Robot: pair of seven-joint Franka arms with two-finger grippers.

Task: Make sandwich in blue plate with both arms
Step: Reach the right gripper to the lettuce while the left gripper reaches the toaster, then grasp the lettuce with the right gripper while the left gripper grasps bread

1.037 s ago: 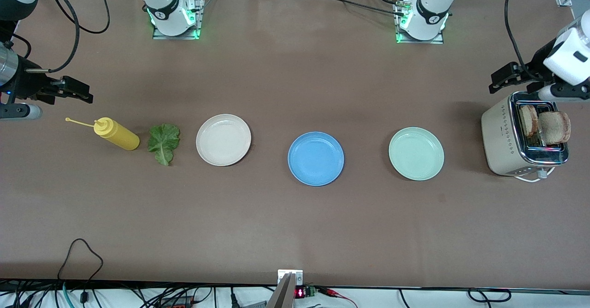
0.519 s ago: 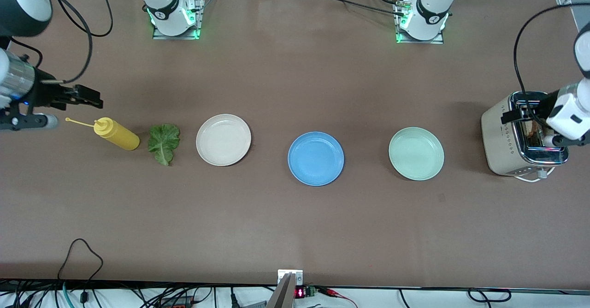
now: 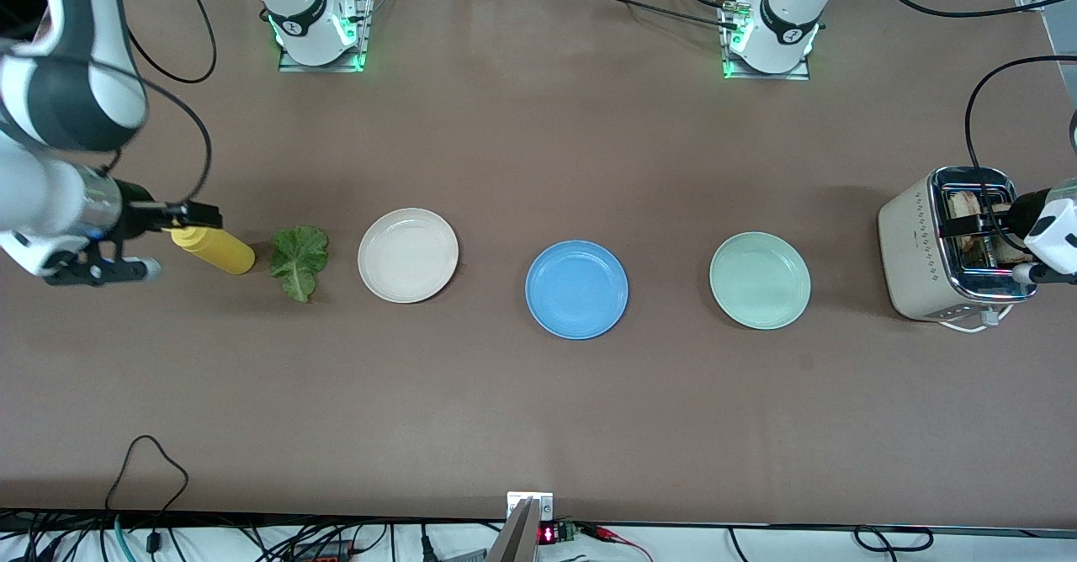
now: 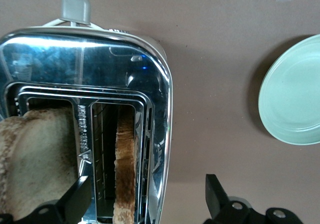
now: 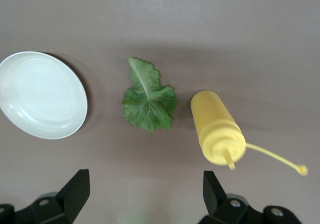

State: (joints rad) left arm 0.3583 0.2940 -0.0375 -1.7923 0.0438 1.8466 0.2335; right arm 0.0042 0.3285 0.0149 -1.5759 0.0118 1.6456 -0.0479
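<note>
The blue plate (image 3: 576,289) sits empty in the middle of the table. Two toasted bread slices stand in the toaster (image 3: 917,246) at the left arm's end; the front view shows a bit of both (image 3: 968,203). The left wrist view shows the wide slice (image 4: 37,159) and the second slice (image 4: 125,174) edge-on. My left gripper (image 3: 980,230) (image 4: 145,201) is open over the toaster's top, around the edge-on slice's slot. The lettuce leaf (image 3: 299,261) (image 5: 148,96) lies flat toward the right arm's end. My right gripper (image 3: 198,217) (image 5: 145,191) is open and empty above the bottle's cap.
A yellow squeeze bottle (image 3: 212,246) (image 5: 217,126) lies beside the lettuce. A cream-white plate (image 3: 408,255) (image 5: 40,94) and a mint-green plate (image 3: 760,280) (image 4: 295,94) flank the blue plate. The toaster's cable runs by its nearer edge.
My left gripper has come down over the toaster, covering most of the bread. My right gripper has moved toward the bottle and lettuce, now over the bottle's cap.
</note>
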